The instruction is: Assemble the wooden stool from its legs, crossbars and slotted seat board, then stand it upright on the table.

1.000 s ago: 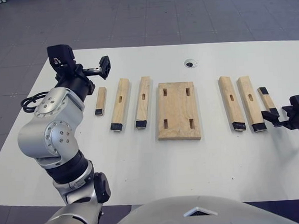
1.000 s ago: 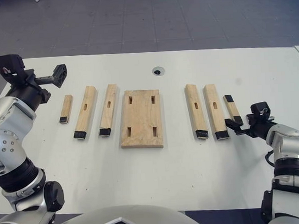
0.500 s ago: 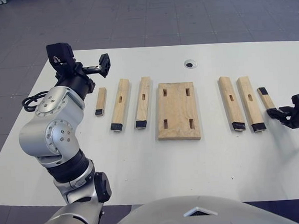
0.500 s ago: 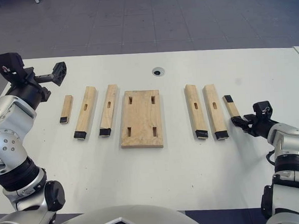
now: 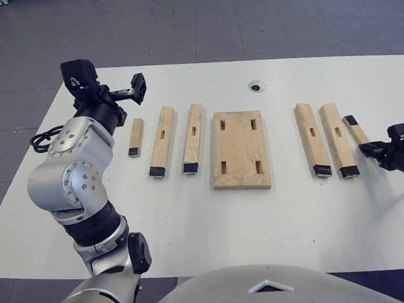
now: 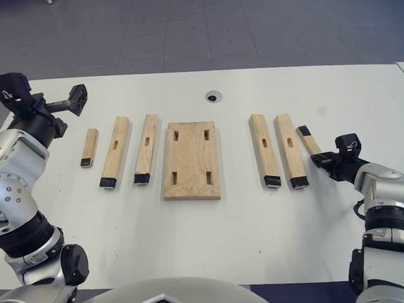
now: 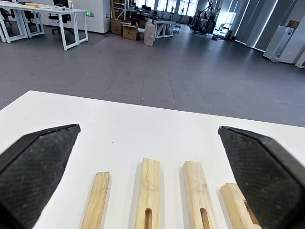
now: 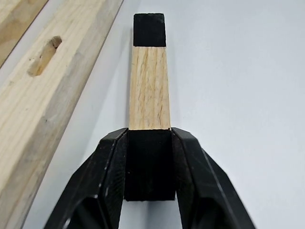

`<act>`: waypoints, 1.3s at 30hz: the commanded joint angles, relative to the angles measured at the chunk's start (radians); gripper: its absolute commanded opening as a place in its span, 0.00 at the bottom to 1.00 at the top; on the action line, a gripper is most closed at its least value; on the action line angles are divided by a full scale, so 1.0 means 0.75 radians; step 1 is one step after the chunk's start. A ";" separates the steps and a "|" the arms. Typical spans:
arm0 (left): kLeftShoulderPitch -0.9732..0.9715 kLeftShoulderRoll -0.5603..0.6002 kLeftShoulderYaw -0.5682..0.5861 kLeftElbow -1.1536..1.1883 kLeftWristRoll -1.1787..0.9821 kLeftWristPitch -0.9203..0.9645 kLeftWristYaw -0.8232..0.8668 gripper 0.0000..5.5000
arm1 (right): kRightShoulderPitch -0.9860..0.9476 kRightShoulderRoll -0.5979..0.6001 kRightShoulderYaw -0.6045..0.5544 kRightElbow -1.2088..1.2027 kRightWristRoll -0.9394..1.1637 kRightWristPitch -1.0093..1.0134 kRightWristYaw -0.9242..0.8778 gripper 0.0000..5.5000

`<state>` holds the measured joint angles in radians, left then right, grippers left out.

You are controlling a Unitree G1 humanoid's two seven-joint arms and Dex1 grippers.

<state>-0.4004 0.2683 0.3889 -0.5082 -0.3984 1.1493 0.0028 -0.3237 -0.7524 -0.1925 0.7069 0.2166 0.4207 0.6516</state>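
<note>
The slotted seat board [image 5: 239, 149] lies flat mid-table. To its left lie two slotted legs [image 5: 163, 140] [image 5: 193, 137] and a short crossbar [image 5: 136, 136]. To its right lie two more legs [image 5: 312, 139] [image 5: 339, 139] and a second short crossbar [image 5: 356, 130]. My right gripper [image 8: 149, 138] is shut on the black near end of that right crossbar [image 8: 149, 86], low over the table at the right edge [image 5: 372, 149]. My left gripper [image 5: 133, 92] hangs open above the table just beyond the left crossbar. Its fingers [image 7: 38, 162] are spread wide with nothing between them.
A round cable hole [image 5: 256, 86] sits in the white table [image 5: 261, 216] behind the seat board. The table's near half is bare. Beyond the far edge is grey floor, with desks and boxes far off in the room.
My right gripper has shifted slightly away from me, and the right crossbar's far end has moved a little farther and toward the legs. The left arm has barely moved.
</note>
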 commanded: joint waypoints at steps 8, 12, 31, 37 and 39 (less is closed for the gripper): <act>-0.253 -0.065 0.152 0.139 -0.293 0.097 -0.120 0.98 | -0.304 0.294 0.011 -0.971 0.231 0.400 -0.287 0.23; -0.479 -0.235 0.322 0.288 -0.626 0.237 -0.091 0.98 | -0.293 0.565 0.228 -1.232 0.296 0.486 -0.358 0.23; -0.455 -0.317 0.274 0.470 -1.250 0.311 0.389 0.98 | -0.316 0.717 0.402 -1.352 0.291 0.517 -0.397 0.23; -0.425 -0.298 0.215 0.509 -1.398 0.169 0.515 0.98 | -0.289 0.757 0.451 -1.394 0.296 0.533 -0.401 0.23; -0.421 -0.280 0.199 0.529 -1.439 0.111 0.553 0.98 | -0.277 0.761 0.464 -1.403 0.296 0.537 -0.397 0.23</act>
<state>-0.7289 0.0345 0.5531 -0.1299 -1.4494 1.2711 0.3804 -0.5418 -0.1870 0.1424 -0.3288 0.4358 0.8070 0.3538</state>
